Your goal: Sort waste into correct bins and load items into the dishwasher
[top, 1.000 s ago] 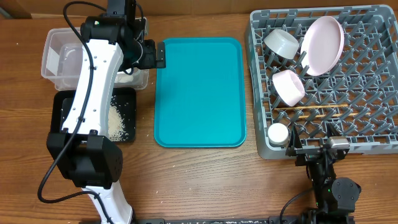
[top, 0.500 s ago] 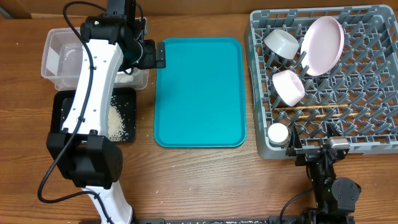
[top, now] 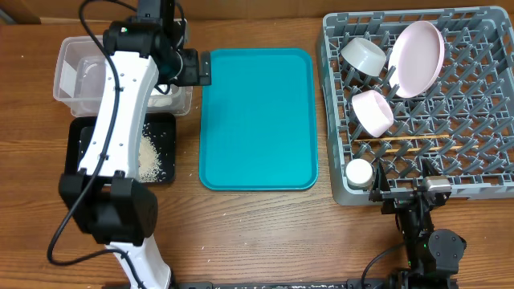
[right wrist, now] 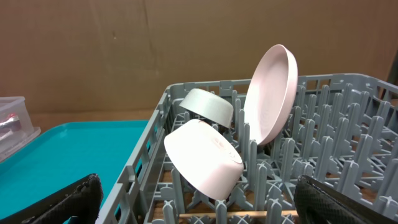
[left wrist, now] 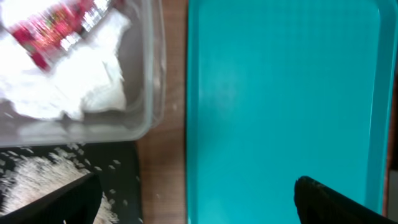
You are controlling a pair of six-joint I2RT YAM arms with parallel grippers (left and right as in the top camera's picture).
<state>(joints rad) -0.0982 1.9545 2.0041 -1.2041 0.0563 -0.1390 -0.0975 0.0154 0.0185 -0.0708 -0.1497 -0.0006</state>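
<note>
Left wrist: left end effector [left wrist: 199,208] agape, empty; snack wrapper [left wrist: 53,28] blurred, seemingly cropped.

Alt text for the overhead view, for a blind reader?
A grey dish rack at right holds a pink plate, two bowls, a white cup and chopsticks. A bare teal tray lies mid-table; at left, the left arm stretches over a clear tub and a black tray holding rice.

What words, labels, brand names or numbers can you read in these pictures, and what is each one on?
No text can be read anywhere.
Red-and-white snack wrapper in the clear tub: printed pattern, too blurred to read.
Teal tray, grey dish rack: no markings visible.
</note>
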